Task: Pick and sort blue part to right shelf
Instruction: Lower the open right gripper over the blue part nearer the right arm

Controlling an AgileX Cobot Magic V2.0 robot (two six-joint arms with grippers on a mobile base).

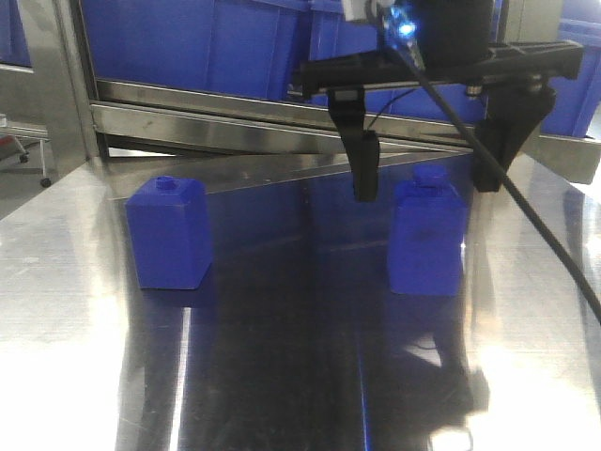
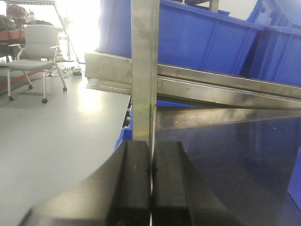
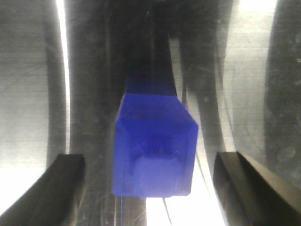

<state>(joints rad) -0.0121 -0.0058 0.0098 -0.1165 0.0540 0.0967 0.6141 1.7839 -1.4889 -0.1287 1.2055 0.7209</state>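
Note:
The blue part (image 1: 429, 235), with sloped shoulders and a wide cap, stands upright on the steel table (image 1: 310, 376). My right gripper (image 1: 427, 174) hangs open just above it, one dark finger (image 1: 364, 164) to its left and the other to its right, touching nothing. Looking straight down in the right wrist view, the blue part (image 3: 155, 150) sits between the spread fingers (image 3: 61, 183) of the right gripper (image 3: 150, 162), with a gap on each side. My left gripper (image 2: 151, 174) is shut and empty. Behind the table is the right shelf (image 1: 216, 105) with its steel rails.
A second blue block (image 1: 169, 233) with a flat top and small stub stands on the table's left side. Large blue crates (image 1: 197, 42) fill the shelf. A steel upright post (image 2: 143, 70) stands right in front of the left gripper. An office chair (image 2: 37, 52) is far left.

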